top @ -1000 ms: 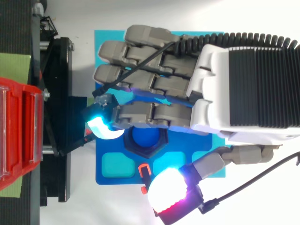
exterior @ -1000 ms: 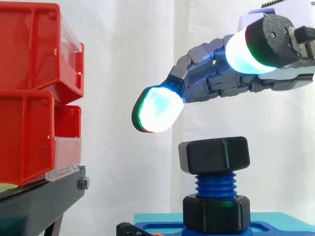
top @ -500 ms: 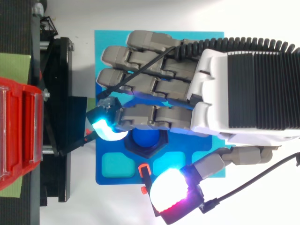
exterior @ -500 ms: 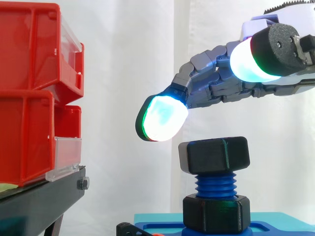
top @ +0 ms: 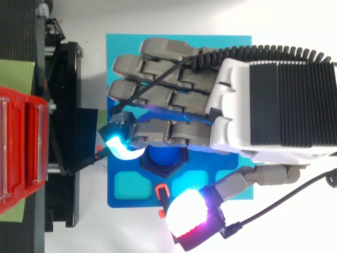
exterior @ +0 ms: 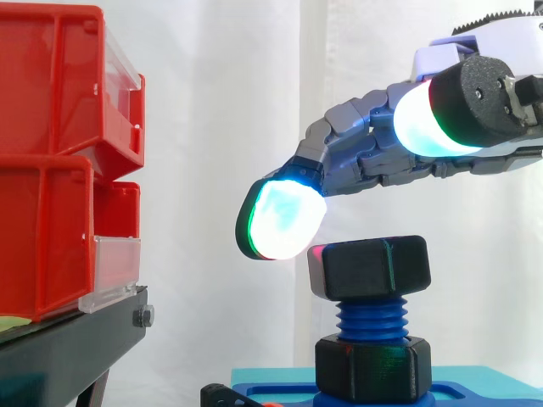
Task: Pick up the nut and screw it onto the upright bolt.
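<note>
From above the hand (top: pixel 263 105) hides part of the nut (exterior: pixel 368 267); side-on, its loosely spread, empty fingers sit above the nut-topped bolt (exterior: pixel 371 318)

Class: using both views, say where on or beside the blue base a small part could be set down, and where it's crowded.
Free: the cyan pocket in the blue base, bordered by the nut and the base's corner. Crowded: above the nut and bolt, where the open hand hovers close.
</note>
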{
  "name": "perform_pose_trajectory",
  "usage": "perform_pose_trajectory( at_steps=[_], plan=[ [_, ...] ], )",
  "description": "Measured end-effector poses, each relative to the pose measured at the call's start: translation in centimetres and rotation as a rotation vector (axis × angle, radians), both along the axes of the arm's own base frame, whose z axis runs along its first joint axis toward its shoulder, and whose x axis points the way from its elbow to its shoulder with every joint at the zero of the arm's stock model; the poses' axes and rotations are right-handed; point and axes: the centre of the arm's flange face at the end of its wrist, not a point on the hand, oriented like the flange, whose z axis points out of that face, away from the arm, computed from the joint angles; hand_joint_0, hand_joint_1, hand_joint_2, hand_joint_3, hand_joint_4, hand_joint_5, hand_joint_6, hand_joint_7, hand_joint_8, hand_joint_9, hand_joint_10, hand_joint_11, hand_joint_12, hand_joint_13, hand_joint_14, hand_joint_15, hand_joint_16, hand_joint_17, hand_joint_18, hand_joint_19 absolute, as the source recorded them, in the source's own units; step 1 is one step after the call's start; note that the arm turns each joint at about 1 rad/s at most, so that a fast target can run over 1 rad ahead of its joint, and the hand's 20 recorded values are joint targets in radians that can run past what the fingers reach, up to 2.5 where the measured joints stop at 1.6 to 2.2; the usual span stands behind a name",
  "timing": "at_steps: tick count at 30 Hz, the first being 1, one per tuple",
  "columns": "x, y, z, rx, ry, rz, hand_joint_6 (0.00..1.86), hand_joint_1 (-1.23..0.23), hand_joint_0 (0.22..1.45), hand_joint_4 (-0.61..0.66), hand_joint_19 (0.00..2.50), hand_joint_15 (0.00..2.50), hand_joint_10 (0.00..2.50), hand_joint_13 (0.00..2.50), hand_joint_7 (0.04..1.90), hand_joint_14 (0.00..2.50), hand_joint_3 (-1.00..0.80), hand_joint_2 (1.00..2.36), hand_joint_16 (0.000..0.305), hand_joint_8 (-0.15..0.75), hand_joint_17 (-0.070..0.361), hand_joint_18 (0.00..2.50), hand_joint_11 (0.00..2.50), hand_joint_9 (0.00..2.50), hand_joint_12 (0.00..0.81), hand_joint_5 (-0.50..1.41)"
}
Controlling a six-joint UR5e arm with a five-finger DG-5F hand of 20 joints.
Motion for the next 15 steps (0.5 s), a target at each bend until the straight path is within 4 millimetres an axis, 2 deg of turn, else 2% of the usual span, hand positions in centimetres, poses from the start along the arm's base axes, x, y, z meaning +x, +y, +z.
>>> perform_pose_trajectory(
  at_steps=[8,15],
  plan=[
    [-0.3,0.0,-1.1,-0.001,0.008,0.010,0.50,-0.30,0.45,0.29,0.00,0.00,0.00,0.07,0.86,0.00,-0.50,1.00,0.053,0.276,0.120,0.00,0.00,0.47,0.386,-0.08],
    [-0.3,-0.3,-1.1,-0.001,0.008,0.008,0.50,-0.30,0.46,0.31,0.00,0.00,0.00,0.16,0.93,0.00,-0.50,1.00,0.050,0.287,0.112,0.00,0.00,0.59,0.373,-0.05]
  ],
)
